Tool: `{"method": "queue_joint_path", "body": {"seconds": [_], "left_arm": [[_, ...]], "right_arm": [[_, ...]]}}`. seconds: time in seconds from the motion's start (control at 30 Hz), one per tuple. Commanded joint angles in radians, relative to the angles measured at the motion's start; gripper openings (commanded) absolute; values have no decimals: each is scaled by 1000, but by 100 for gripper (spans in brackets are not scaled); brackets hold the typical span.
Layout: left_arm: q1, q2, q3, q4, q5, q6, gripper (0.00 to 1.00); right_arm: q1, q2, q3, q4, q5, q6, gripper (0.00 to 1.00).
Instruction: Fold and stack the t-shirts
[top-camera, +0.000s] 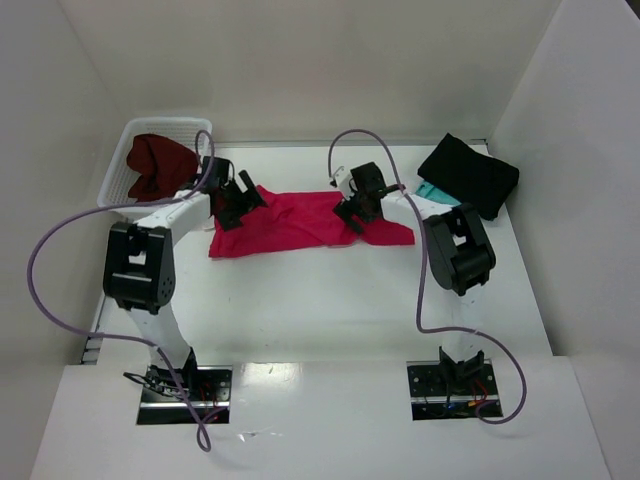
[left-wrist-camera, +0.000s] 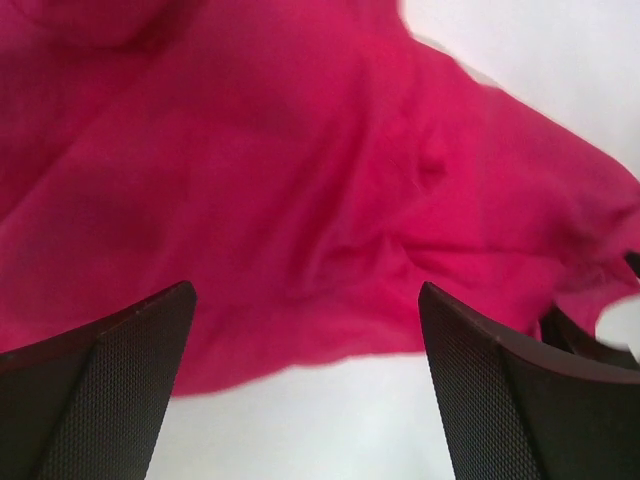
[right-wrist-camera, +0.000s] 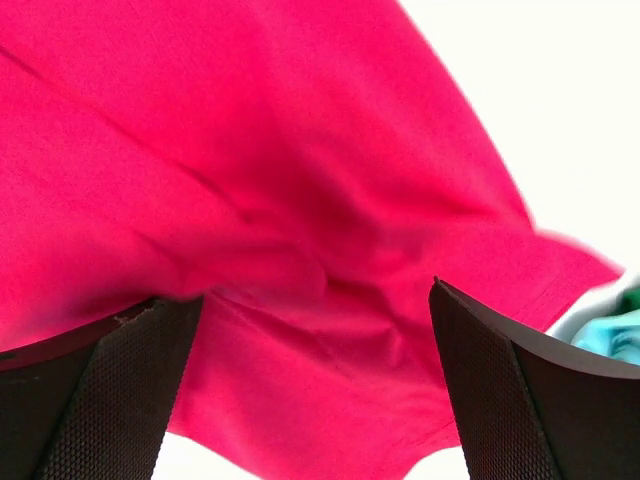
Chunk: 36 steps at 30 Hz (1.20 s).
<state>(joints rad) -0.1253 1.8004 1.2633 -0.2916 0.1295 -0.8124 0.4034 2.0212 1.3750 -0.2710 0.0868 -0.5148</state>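
**A:** Where is the crimson-pink t-shirt?

**B:** Centre of the frame, lying rumpled across the white bench, stretched from left of centre to right of centre.

**A:** And the other shirts?

**B:** The dark maroon t-shirt is bunched up in the white lattice basket at upper left. The black t-shirt lies folded at upper right. The teal t-shirt shows only as an edge at its lower left.

**A:** The pincers?

**B:** The left pincer is at the pink shirt's left end, and the right pincer is over its right half. In both wrist views the fingers stand wide apart over the pink cloth and hold nothing.
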Motion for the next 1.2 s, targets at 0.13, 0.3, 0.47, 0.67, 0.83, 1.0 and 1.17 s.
{"method": "queue_joint_path", "body": {"seconds": [0.13,0.3,0.47,0.67,0.83,1.0,1.17], "left_arm": [[1,161,113,-73,-66,-30,100],[1,200,149,-84,-114,-30,100],[1,235,211,-121,-139,-11,100],[-10,257,220,-133,-201,1,100],[-30,332,295,-167,-202,45,100],[-63,379,370,-202,-212,71,100],[-131,447,474,-218,-162,134,100]], "right_arm": [[107,73,56,-103,51,-7,100],[181,-5,-17,-122,60,-7,100],[262,-24,-17,-181,51,50,100],[282,-45,-36,-218,-13,142,100],[340,-111,-126,-195,-102,213,100],[419,-141,-172,-215,-120,272,100],[491,-187,-220,-203,-188,329,100]]}}
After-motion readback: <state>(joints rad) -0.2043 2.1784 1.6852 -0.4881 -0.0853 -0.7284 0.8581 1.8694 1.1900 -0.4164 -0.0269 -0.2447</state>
